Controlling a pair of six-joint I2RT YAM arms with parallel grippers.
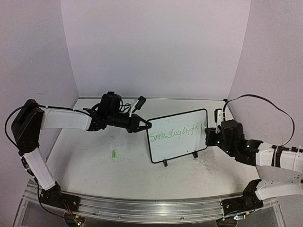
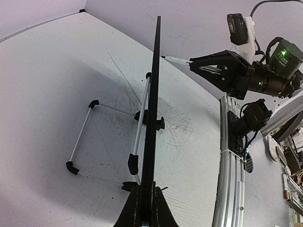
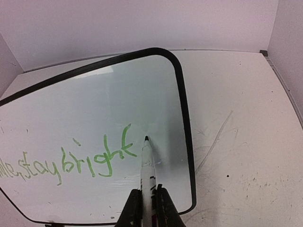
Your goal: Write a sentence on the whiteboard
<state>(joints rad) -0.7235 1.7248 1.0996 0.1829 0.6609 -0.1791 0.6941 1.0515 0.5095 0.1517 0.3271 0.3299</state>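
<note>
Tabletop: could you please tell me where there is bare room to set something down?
Free: the near-left tabletop, between left arm and whiteboard, except a small green piece. Crowded: the board's ends, at the left gripper and right gripper with marker.

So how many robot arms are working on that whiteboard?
2. The left arm grips the whiteboard by its left edge in its end effector; the right arm, on the board's right, holds a marker at the end of the green sentence.
</note>
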